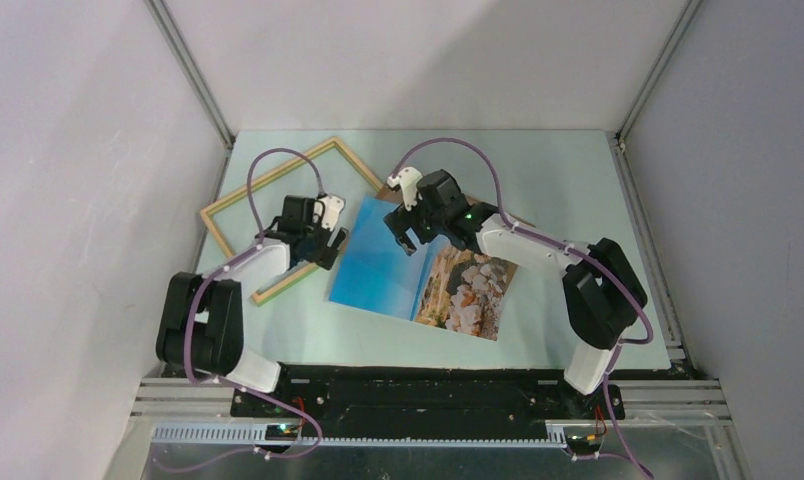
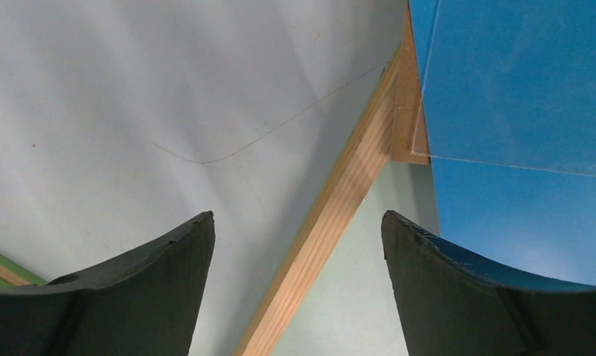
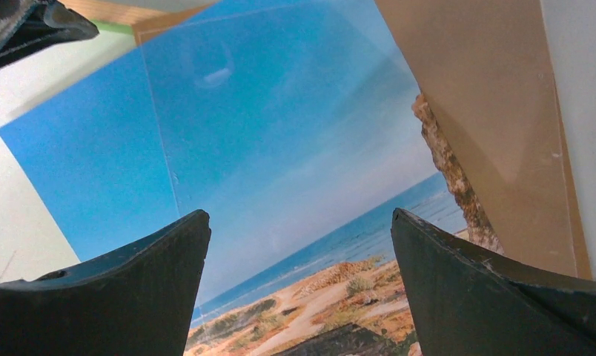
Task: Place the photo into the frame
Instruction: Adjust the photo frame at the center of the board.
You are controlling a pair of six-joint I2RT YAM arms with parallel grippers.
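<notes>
The frame (image 1: 268, 177) lies pale wood side up at the left of the table, tilted. Its near right rail (image 2: 354, 170) runs between the fingers of my left gripper (image 2: 299, 219), which stands open just above it without touching. In the top view the left gripper (image 1: 330, 248) sits over the middle of the frame's near right rail, beside the photo's left edge. The photo (image 1: 398, 270) lies picture side up in the middle, blue sky to the left and rocks and sand to the right. My right gripper (image 1: 406, 238) hovers open over the photo (image 3: 280, 148), nothing between its fingers (image 3: 300, 213).
A clear pane (image 2: 517, 74) lies over part of the photo's sky, and its edge crosses a brown backing board's corner. The board (image 3: 488, 111) lies under the photo's far right side. Grey walls close in the table on the left, back and right.
</notes>
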